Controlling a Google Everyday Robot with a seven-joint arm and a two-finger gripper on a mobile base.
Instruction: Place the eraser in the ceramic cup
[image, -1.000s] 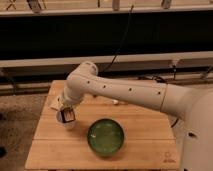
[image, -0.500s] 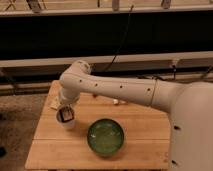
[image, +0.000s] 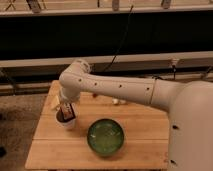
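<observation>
The ceramic cup is small and whitish and stands on the left part of the wooden table. My gripper hangs from the white arm straight over the cup's mouth, its tip at the rim. A small dark block with a white patch, the eraser, shows at the gripper's tip just above the cup's opening. Whether it is still held I cannot tell.
A glossy green bowl stands right of the cup, near the table's front edge. Small pale bits lie at the back of the table below the arm. The thick white arm spans the table from the right. A dark wall runs behind.
The arm's elbow has swung a little to the left. The gripper has stayed over the cup with hardly any shift.
</observation>
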